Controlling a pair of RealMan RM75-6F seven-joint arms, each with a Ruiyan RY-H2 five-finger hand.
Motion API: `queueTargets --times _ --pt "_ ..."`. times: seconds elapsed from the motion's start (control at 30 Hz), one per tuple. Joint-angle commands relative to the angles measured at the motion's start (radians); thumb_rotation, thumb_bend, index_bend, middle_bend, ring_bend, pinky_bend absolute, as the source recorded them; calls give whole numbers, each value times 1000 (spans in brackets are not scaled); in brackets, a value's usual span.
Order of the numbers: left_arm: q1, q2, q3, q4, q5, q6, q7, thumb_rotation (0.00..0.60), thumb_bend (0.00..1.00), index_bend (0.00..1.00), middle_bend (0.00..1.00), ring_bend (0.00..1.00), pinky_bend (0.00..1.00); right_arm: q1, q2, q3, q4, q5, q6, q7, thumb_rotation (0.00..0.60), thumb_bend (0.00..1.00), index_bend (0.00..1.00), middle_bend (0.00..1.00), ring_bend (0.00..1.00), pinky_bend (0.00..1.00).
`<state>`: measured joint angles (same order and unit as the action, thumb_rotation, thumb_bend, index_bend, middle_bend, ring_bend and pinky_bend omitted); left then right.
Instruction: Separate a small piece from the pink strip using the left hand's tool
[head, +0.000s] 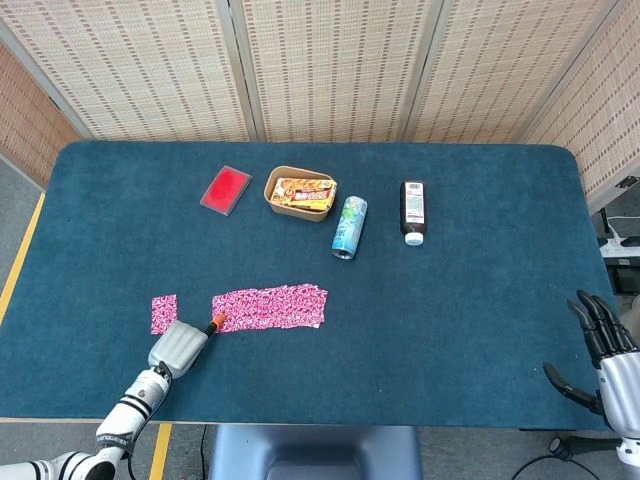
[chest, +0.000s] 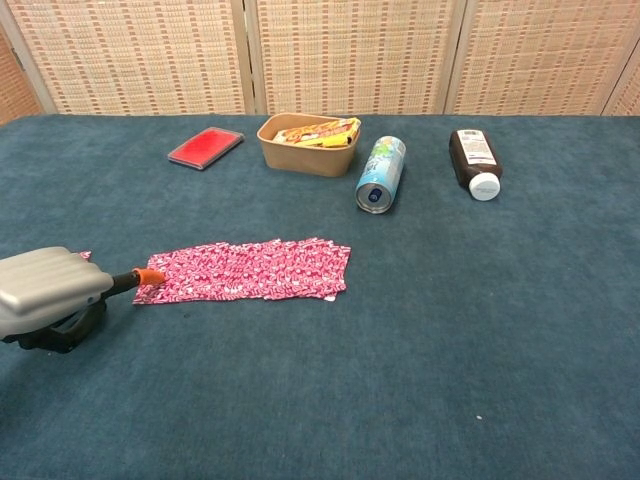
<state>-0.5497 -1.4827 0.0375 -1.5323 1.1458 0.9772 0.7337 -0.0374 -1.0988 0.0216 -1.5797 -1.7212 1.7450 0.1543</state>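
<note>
The pink patterned strip (head: 270, 306) (chest: 247, 270) lies flat on the blue table near its front left. A small pink piece (head: 164, 312) lies apart, left of the strip; in the chest view only its corner (chest: 86, 256) shows behind my hand. My left hand (head: 178, 346) (chest: 48, 293) grips a tool whose orange tip (head: 214, 323) (chest: 150, 277) touches the strip's left end. At the front right, off the table's edge, my right hand (head: 598, 352) hangs with fingers spread and holds nothing.
At the back stand a red flat case (head: 226, 189) (chest: 205, 147), a brown tray of snack packs (head: 299, 194) (chest: 309, 142), a can on its side (head: 349, 227) (chest: 381, 174) and a dark bottle lying down (head: 413, 211) (chest: 474, 163).
</note>
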Motion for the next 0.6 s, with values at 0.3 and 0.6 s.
queueTargets --times 0.3,0.6 --pt "-30 8 -18 7 -62 -25 18 600 842 0 708 654 656 1 3 -1 -4 3 -5 0 600 188 0 0 0 210" --pt "-87 0 -63 60 -194 -79 45 600 841 0 709 654 656 3 13 -6 -12 4 -17 6 600 189 0 0 0 210"
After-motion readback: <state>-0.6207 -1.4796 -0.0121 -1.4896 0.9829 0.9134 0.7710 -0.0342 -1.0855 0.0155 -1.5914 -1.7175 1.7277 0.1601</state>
